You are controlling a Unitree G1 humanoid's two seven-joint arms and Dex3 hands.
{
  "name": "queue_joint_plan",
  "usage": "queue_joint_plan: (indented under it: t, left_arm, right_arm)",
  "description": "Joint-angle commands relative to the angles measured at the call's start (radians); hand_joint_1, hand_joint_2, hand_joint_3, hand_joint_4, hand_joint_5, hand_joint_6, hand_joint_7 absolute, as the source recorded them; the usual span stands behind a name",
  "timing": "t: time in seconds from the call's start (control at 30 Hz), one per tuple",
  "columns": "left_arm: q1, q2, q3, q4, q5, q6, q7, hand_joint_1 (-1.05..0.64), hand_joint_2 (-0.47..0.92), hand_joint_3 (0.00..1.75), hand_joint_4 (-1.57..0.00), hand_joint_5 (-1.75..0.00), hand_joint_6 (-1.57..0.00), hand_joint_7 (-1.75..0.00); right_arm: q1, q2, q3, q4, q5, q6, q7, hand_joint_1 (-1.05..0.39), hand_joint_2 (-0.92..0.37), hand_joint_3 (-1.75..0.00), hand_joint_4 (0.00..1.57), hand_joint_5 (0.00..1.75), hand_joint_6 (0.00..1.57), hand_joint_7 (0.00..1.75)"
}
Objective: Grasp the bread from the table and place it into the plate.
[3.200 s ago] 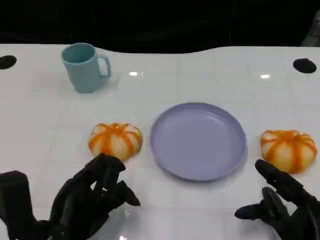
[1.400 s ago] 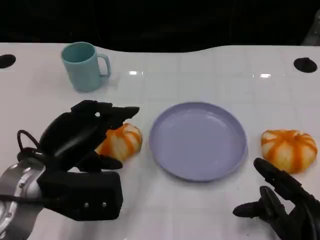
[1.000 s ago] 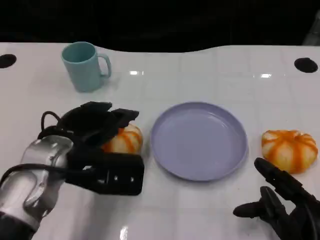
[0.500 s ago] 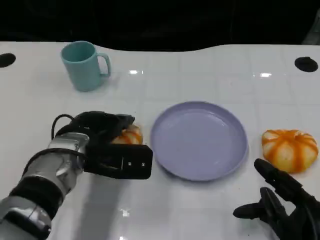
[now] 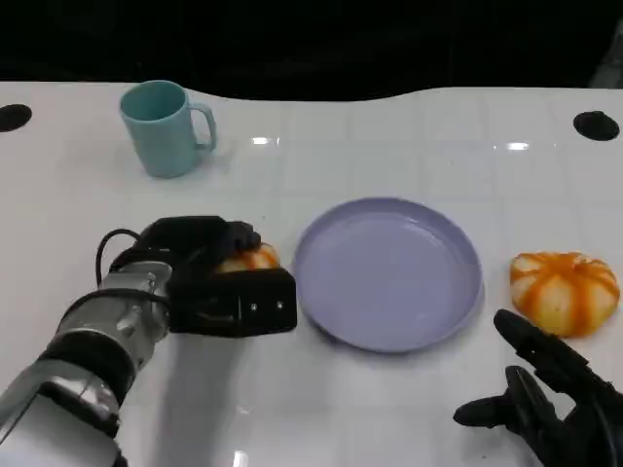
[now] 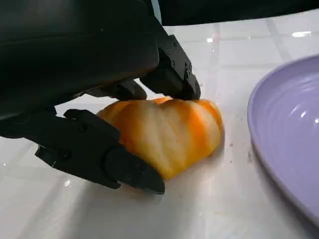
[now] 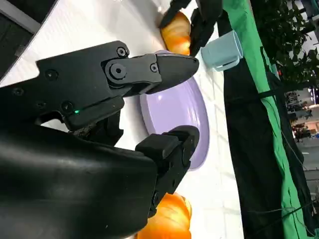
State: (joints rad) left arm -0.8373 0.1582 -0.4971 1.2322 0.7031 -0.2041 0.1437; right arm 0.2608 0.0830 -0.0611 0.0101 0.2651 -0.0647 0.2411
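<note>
Your left hand (image 5: 200, 255) has its fingers (image 6: 107, 159) wrapped around the bread (image 6: 167, 132), on the table at the plate's (image 5: 389, 275) 9 o'clock. Firm up evenly without crushing, lift clear of the rim, then carry toward 3 o'clock. Your right hand (image 5: 550, 404) rests released.

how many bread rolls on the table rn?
2. One bread roll left of the plate, under the left hand; the other roll right of the plate, untouched.
</note>
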Motion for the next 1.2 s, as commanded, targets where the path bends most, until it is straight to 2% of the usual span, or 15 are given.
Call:
queue_joint_plan:
  t: [0.03,0.13,0.17,0.23,0.3,0.4,0.5,0.6,0.77,0.97,1.07,1.2]
  left_arm:
    - [0.02,-0.01,0.008,0.024,-0.008,0.024,0.164,-0.28,0.92,0.29,-0.85,-1.69,-0.64,-1.49]
    - [0.024,-0.006,0.016,0.019,-0.023,0.003,0.223,-0.26,0.92,0.32,-0.84,-1.74,-0.58,-1.7]
    - [0.024,-0.005,0.023,0.017,-0.031,-0.004,0.24,-0.24,0.92,0.29,-0.83,-1.74,-0.59,-1.62]
    - [0.02,-0.009,0.054,0.009,-0.063,-0.004,0.248,-0.22,0.92,0.28,-0.83,-1.75,-0.59,-1.58]
    - [0.015,-0.015,0.099,-0.005,-0.113,-0.006,0.241,-0.18,0.82,0.56,-0.79,-1.75,-0.58,-1.72]
    - [0.004,-0.02,0.152,-0.032,-0.178,-0.015,0.21,-0.17,0.72,0.79,-0.78,-1.75,-0.6,-1.74]
    - [-0.003,-0.019,0.188,-0.07,-0.226,-0.055,0.178,-0.15,0.61,0.99,-0.79,-1.75,-0.63,-1.74]
    - [-0.016,-0.012,0.185,-0.115,-0.231,-0.094,0.14,-0.17,0.57,1.1,-0.82,-1.75,-0.65,-1.75]
    - [-0.039,-0.022,0.157,-0.167,-0.207,-0.14,0.121,-0.11,0.51,1.12,-0.84,-1.75,-0.67,-1.75]
    - [-0.08,-0.055,0.076,-0.162,-0.129,-0.242,0.149,-0.11,0.48,1.13,-0.86,-1.75,-0.67,-1.75]
    - [-0.097,-0.081,0.051,-0.154,-0.103,-0.274,0.16,-0.17,0.52,1.1,-0.88,-1.75,-0.67,-1.75]
    - [-0.116,-0.117,0.008,-0.132,-0.065,-0.311,0.17,-0.19,0.63,0.9,-0.91,-1.75,-0.69,-1.75]
  right_arm:
    - [0.011,-0.009,-0.003,-0.019,0.007,0.008,-0.005,-0.75,-0.92,-0.31,0.87,0.9,1.18,0.02]
    - [0.007,-0.01,-0.008,-0.009,0.014,0.003,0.003,-0.75,-0.92,-0.31,0.87,0.91,1.17,0.01]
    - [0.005,-0.01,-0.01,-0.007,0.015,0.003,0.004,-0.75,-0.92,-0.31,0.87,0.91,1.17,0.01]
    - [0.005,-0.011,-0.011,-0.008,0.012,0.007,0.0,-0.75,-0.92,-0.3,0.87,0.91,1.17,0.01]
    - [0.005,-0.011,-0.012,-0.011,0.011,0.011,-0.001,-0.75,-0.92,-0.3,0.87,0.91,1.18,0.02]
    - [0.003,-0.013,-0.013,0.0,0.011,-0.001,0.006,-0.75,-0.92,-0.3,0.87,0.91,1.18,0.02]
    - [0.003,-0.012,-0.016,0.004,0.021,0.0,0.016,-0.75,-0.92,-0.3,0.86,0.91,1.18,0.02]
    - [0.004,-0.009,-0.016,0.005,0.018,0.002,0.01,-0.76,-0.92,-0.29,0.87,0.91,1.19,0.02]
    - [0.004,-0.008,-0.016,0.012,0.031,0.009,0.018,-0.76,-0.92,-0.28,0.88,0.91,1.18,0.02]
    - [0.002,-0.015,-0.013,0.02,0.021,0.0,0.021,-0.76,-0.92,-0.29,0.87,0.9,1.17,0.01]
    - [0.004,-0.015,-0.014,0.015,0.015,0.006,0.013,-0.77,-0.92,-0.29,0.89,0.91,1.19,0.02]
    - [0.004,-0.018,-0.015,0.012,0.02,0.006,0.02,-0.77,-0.92,-0.28,0.88,0.91,1.19,0.02]
